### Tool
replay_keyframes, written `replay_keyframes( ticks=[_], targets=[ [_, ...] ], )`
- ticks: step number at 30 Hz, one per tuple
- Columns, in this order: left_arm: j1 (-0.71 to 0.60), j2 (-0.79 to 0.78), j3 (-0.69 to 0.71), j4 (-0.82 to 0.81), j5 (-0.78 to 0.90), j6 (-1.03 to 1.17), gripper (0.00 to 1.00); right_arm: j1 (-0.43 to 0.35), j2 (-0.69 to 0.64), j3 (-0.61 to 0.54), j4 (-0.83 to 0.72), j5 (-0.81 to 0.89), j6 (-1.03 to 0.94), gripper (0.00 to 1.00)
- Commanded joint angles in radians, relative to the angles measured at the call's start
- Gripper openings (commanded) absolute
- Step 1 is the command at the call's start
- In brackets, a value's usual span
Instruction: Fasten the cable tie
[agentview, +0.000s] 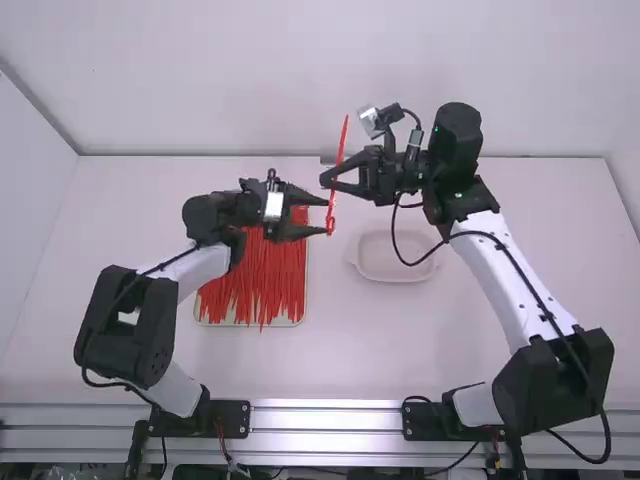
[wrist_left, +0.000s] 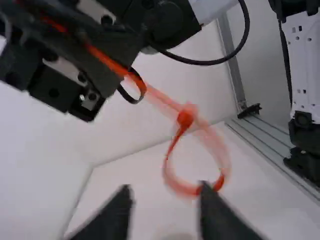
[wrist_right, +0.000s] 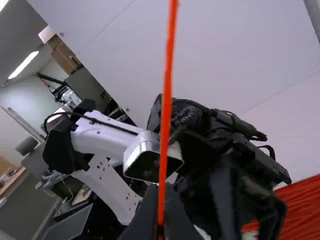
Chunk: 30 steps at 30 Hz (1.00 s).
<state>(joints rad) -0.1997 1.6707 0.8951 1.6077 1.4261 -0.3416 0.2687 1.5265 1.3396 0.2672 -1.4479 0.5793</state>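
**A:** Where is the cable tie (agentview: 337, 175)?

**B:** In the air above the table (agentview: 380, 340), between the two grippers. In the high view it shows between the heap of spare ties (agentview: 255, 285) and the white dish (agentview: 395, 272). It is red and stands nearly upright, with its free tail pointing up past the right gripper (agentview: 328, 181).

**A:** Is it closed into a loop?

**B:** The left wrist view shows the strap curled into a loop below its small head. The strap runs through or against that head, but it is too blurred to say which.

**A:** What holds it?

**B:** The right gripper. Its two fingers meet on the strap and pinch it on the tail side of the head. In the right wrist view the strap rises straight up from between them.

**A:** And the left gripper (agentview: 326, 218)?

**B:** It points in from the left, level with the loop. Its jaws stand slightly apart, and the loop's lower curve lies at the tip of one finger (wrist_left: 215, 215). I cannot tell whether the two touch.

**A:** What lies below?

**B:** The spare ties, all red, are fanned out on a flat pale board (agentview: 304, 295) beneath the left arm. The white dish is shallow and sits near the board's right side without touching it, below the right arm's wrist.
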Motion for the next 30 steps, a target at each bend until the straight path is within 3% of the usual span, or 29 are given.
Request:
replay_keyframes(
  ticks=[1, 2, 7, 10, 14, 17, 22, 30],
  targets=[
    [-0.002, -0.002, -0.006, 0.004, -0.014, -0.04, 0.89, -0.002, -0.015, 0.021, 0.006, -0.049, -0.009, 0.0],
    [0.006, -0.002, -0.006, 0.001, -0.038, -0.061, 0.99, -0.003, -0.015, 0.019, 0.006, -0.053, -0.008, 0.0],
    [0.069, -0.002, -0.006, -0.042, -0.134, -0.135, 0.99, -0.008, -0.015, 0.004, 0.006, -0.056, -0.031, 0.0],
    [0.119, -0.002, -0.006, -0.156, -0.192, -0.141, 0.99, -0.029, -0.015, -0.014, 0.006, -0.05, -0.063, 0.0],
    [0.181, -0.002, -0.006, -0.375, -0.26, -0.142, 0.99, -0.07, -0.015, -0.044, 0.006, -0.012, -0.109, 0.0],
    [0.224, -0.002, -0.006, -0.644, -0.305, -0.136, 0.99, -0.121, -0.015, -0.087, 0.005, 0.034, -0.162, 0.0],
    [0.253, -0.002, -0.006, -0.986, -0.33, 0.023, 0.99, -0.21, -0.015, -0.176, 0.006, 0.13, -0.204, 0.0],
    [0.247, -0.029, -0.003, -1.238, -0.379, 0.089, 0.99, -0.32, -0.015, -0.285, 0.003, 0.273, -0.222, 0.0]
  ],
)
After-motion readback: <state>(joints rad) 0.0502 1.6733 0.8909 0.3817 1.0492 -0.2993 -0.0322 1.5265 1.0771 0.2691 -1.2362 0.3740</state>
